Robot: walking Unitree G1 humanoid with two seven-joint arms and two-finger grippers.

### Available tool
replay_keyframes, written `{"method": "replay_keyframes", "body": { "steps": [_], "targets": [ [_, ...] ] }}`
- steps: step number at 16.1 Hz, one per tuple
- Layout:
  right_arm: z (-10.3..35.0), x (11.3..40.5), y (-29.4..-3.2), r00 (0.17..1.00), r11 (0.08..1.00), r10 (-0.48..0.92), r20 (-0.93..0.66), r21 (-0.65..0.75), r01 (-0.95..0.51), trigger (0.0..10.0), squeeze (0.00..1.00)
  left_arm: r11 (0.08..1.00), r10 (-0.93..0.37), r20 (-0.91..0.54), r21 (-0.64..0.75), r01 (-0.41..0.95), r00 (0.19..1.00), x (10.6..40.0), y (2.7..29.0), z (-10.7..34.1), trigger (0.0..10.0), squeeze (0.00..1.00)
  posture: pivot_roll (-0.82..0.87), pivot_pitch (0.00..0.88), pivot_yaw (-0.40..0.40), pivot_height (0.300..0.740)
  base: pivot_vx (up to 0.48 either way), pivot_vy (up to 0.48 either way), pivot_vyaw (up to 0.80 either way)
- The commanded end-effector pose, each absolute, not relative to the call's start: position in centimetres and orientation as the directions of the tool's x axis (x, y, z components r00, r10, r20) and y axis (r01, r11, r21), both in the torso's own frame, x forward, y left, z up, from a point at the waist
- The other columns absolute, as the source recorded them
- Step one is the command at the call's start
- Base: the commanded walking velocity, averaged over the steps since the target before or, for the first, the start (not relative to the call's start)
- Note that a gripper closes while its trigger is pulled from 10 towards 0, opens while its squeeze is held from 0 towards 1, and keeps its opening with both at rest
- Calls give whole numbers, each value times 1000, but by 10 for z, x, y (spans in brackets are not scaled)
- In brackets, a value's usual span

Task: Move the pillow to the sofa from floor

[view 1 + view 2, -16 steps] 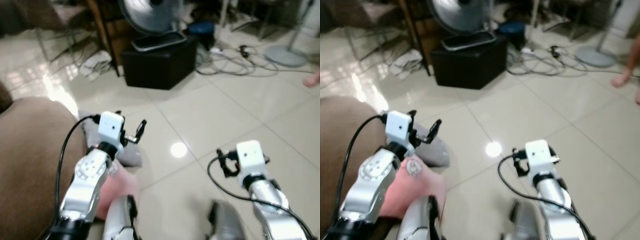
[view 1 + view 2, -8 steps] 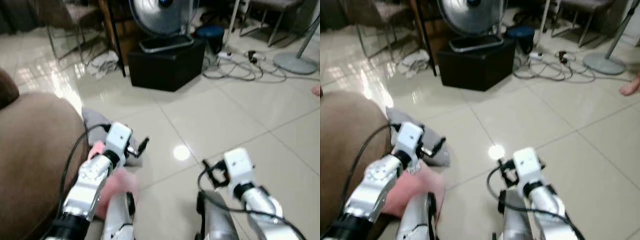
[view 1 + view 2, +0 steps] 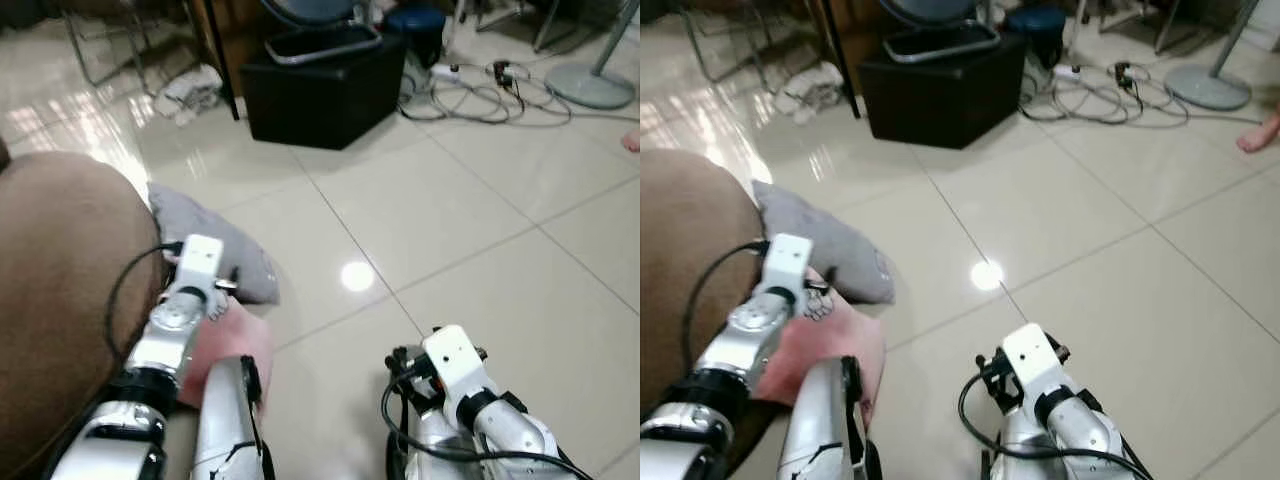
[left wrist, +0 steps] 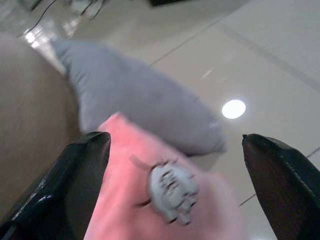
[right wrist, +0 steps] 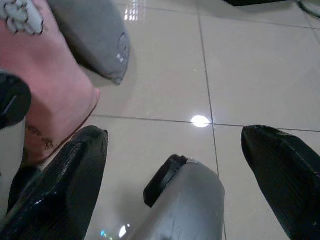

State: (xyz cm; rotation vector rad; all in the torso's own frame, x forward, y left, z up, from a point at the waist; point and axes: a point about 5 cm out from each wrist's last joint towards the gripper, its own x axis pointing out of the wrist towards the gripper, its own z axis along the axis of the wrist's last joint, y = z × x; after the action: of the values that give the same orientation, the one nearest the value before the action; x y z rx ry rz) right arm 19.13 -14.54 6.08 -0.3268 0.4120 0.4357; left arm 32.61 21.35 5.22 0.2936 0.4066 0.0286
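Pink pillow: on the tiled floor, tucked against the base of the brown sofa; printed with a small pale cartoon figure; likely the pillow meant to go up.
Grey pillow: flat on the floor just beyond the pink one, touching it, also against the sofa; a second candidate for lifting.
Left gripper: fingers spread wide, nothing between them; lowered over the pink pillow so that the cushion lies below and beyond the two black fingers; judged to be lining up a grasp, since a soft, wide thing needs a broad opening.
Right gripper: fingers parted and empty, low over bare tile beside the robot's own leg; pink and grey pillows off to one side of it; seemingly held clear so as not to crowd the left arm.
Sofa: rounded brown arm at the robot's left, close beside the pillows; short lift and swing needed, by the look of it.
Background: black box, tangled cables and a fan base well apart from the work.
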Motion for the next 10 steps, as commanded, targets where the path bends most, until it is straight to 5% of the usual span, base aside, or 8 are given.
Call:
{"method": "replay_keyframes", "body": {
  "steps": [1, 6, 10],
  "targets": [
    [69, 190, -137, 820, 832, 397, -412, -215, -511, 10000, 0, 939, 183, -399, 341, -40, 899, 323, 233, 49, 10000, 1000, -38, 202, 49, 516, 0, 0, 0],
    [79, 206, -125, 793, 785, 475, -382, -223, -578, 10000, 0, 913, 276, -463, 400, -79, 842, 307, 272, 38, 10000, 1000, -40, 277, 13, 516, 0, 0, 0],
    [85, 204, -122, 768, 750, 513, -383, -236, -618, 10000, 0, 901, 280, -513, 432, -37, 811, 297, 277, 26, 10000, 1000, -50, 309, -1, 516, 0, 0, 0]
  ]
}}
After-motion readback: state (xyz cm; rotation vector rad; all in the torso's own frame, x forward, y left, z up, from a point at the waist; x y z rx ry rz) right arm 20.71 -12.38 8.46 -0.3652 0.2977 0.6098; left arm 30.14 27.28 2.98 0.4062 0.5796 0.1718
